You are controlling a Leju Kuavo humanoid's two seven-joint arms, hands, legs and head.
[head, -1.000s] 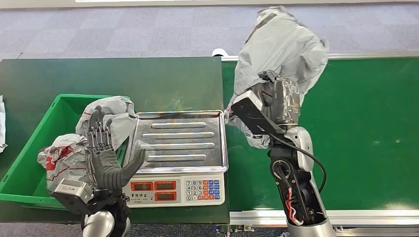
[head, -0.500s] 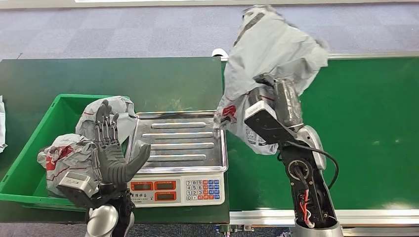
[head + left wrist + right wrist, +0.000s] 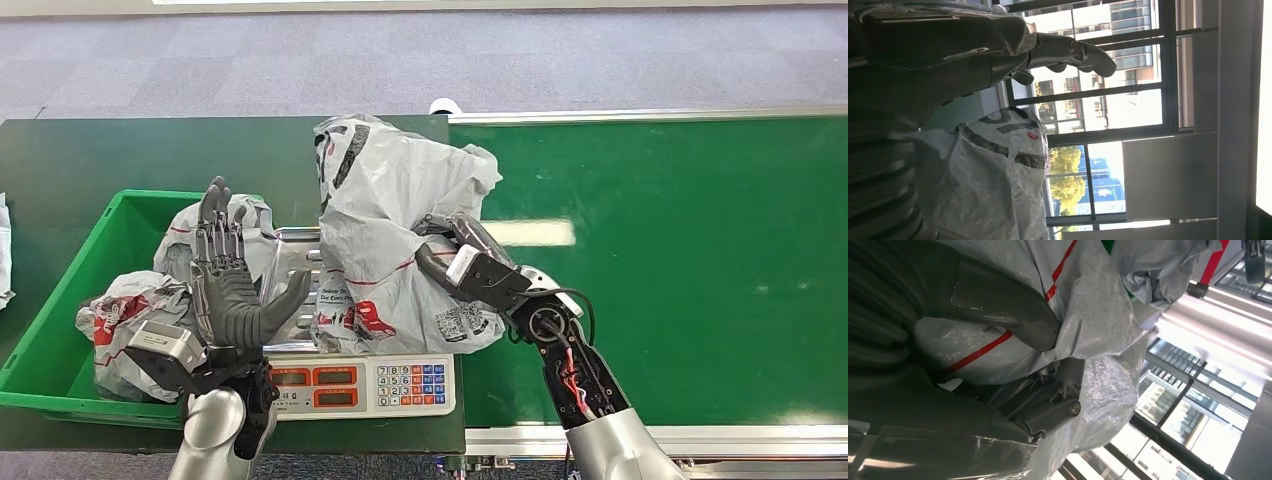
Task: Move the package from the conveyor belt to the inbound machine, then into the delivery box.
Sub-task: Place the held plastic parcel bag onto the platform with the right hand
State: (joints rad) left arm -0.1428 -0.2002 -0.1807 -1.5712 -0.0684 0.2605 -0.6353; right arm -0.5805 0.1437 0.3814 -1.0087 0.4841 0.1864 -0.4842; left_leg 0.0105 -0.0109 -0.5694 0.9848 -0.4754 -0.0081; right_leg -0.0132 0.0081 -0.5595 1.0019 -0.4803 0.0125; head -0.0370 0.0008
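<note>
The dark green worktop [image 3: 120, 160] carries the weighing station, and the brighter green conveyor belt [image 3: 700, 250] adjoins it on the robot's right, offering the widest open surface for the right arm to withdraw across. At the worktop's left end sits the green plastic delivery box [image 3: 60, 330], holding crumpled grey poly-bag parcels [image 3: 135, 320] whose bulk leaves limited room along its near wall. Between box and belt stands the inbound machine, a silver-panned electronic scale with a coloured keypad [image 3: 360, 385]. The task's package, a large crinkled grey plastic mailer bag with red and black print [image 3: 385, 240], rests over the right part of the pan, overhanging its right rim toward the belt. The right hand [image 3: 460, 255] grips the bag from the belt side, thumb and fingers [image 3: 1048, 410] closed into gathered film, as the right wrist view confirms. The left hand [image 3: 232, 290] stands upright with fingers spread and holds nothing, just beside the pan's left edge and in front of the box. Probable hazards: the slack, slippery film may slide off the pan's right rim on release, because much of the load overhangs; the bag may also snag on the retreating fingers; and a later sweep leftward could strike the raised left hand or the box wall.
</note>
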